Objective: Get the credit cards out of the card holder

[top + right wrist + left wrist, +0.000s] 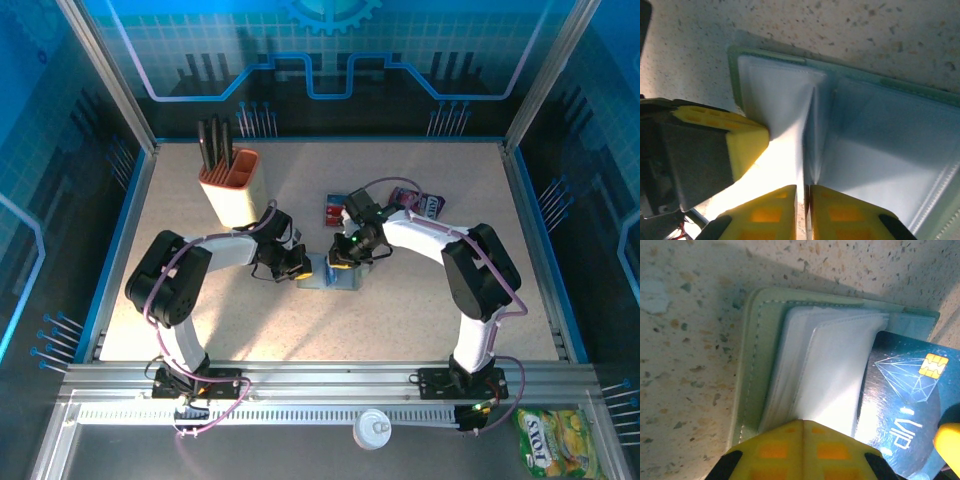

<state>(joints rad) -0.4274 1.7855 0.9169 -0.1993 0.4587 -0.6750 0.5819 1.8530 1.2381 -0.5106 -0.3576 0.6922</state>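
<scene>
Nearest the lens, the left gripper [802, 429] has its jaws pressed together, tips bearing down on the white sleeves of the card holder [752, 365]. It lies open on the table [685, 340] between the two arms. We note a blue card [905, 405] showing from under the sleeves on the holder's right side, chip exposed. On the right gripper [802, 192] the jaws stand almost together about a thin leaf at the fold. We cannot tell whether that leaf is card or sleeve, nor whether it is gripped. We find red cards [335, 211] lying apart beyond the holder.

Recommendation: use the left tips as a firm anchor, take the blue card by its exposed edge only, and draw it flat along the pocket, so the holder neither lifts nor slides.
</scene>
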